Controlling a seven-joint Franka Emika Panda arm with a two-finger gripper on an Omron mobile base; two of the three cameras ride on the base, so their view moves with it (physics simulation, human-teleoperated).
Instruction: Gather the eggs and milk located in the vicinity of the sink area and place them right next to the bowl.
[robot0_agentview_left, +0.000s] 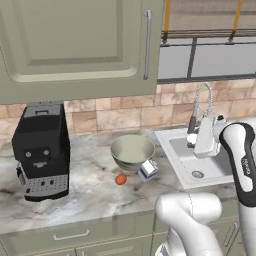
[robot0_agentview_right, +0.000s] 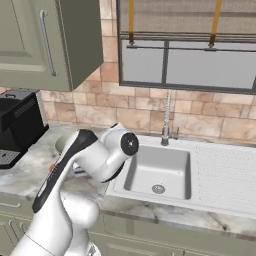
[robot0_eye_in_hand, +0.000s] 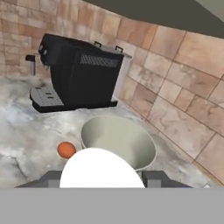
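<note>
- Progress, judged from how things lie: one egg (robot0_agentview_left: 121, 179) sits on the worktop (robot0_agentview_left: 85, 200) just in front of the bowl (robot0_agentview_left: 132, 152), left of centre in the left base view. The milk (robot0_agentview_left: 148, 170) stands just beside the bowl's lower right rim, apparently touching or nearly touching it.
- Both items look placed next to the bowl, but the task isn't done; the white egg in the claw still has to be placed by the bowl.
- The sink (robot0_agentview_left: 197, 160), at right of the left base view, has no task item in its basin or on the rim that shows.
- In the hand view that egg (robot0_eye_in_hand: 66, 150) lies at lower left beside the bowl (robot0_eye_in_hand: 119, 141), with the black coffee machine (robot0_eye_in_hand: 78, 78) behind at upper left.
- Claw: its fingertips are hidden behind a white rounded shape at the bottom of the hand view; that is a white egg held between the fingers.
- Hidden: in the right base view the arm covers the bowl, egg and most of the milk. The faucet (robot0_agentview_left: 201, 107) is partly masked by the arm in the left base view.
- Whether the milk actually touches the bowl cannot be told.
</note>
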